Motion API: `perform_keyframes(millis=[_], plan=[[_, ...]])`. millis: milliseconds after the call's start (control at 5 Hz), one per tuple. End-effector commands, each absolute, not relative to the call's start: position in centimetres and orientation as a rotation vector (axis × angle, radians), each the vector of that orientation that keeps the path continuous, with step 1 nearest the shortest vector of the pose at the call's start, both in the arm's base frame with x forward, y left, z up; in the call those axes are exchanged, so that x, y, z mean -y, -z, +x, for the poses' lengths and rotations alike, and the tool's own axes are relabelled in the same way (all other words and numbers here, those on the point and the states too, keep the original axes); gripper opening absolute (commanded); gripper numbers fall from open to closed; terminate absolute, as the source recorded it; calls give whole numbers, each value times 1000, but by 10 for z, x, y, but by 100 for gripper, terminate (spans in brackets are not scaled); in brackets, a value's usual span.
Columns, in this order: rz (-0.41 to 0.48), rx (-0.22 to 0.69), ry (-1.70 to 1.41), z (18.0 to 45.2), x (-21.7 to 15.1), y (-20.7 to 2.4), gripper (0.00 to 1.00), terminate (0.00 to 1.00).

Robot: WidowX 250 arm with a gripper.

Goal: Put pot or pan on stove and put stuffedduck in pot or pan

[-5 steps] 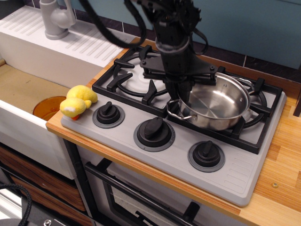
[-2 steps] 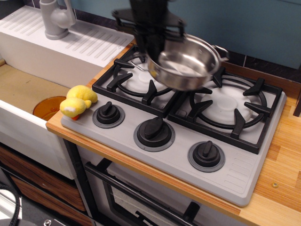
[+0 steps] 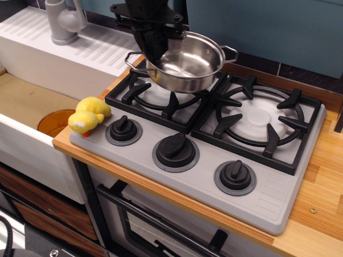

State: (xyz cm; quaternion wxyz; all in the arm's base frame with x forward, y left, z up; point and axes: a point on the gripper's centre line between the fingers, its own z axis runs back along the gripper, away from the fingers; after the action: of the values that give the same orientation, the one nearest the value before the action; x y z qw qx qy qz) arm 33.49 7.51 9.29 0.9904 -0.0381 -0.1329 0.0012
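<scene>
The shiny steel pot with two wire loop handles hangs in the air above the left burner of the grey stove. My gripper is shut on the pot's left rim and holds it, slightly tilted, clear of the black grates. The yellow stuffed duck lies on the stove's front left corner, next to the left knob, apart from the gripper.
An orange bowl sits in the sink at the left, below the duck. A grey tap stands on the white drainboard behind. The right burner is bare. Wooden counter runs at the right.
The pot was lifted off the right burner and carried left and up; it now hangs over the left burner, still in the gripper. The duck has not moved.
</scene>
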Motion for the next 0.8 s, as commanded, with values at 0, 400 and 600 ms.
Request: perform_keyframes(millis=[0, 400, 600], plan=[[-71, 346, 39, 357, -108, -99, 0, 0], [-100, 360, 41, 359, -123, -85, 0, 0], [-106, 356, 33, 359, -122, -86, 100, 0]])
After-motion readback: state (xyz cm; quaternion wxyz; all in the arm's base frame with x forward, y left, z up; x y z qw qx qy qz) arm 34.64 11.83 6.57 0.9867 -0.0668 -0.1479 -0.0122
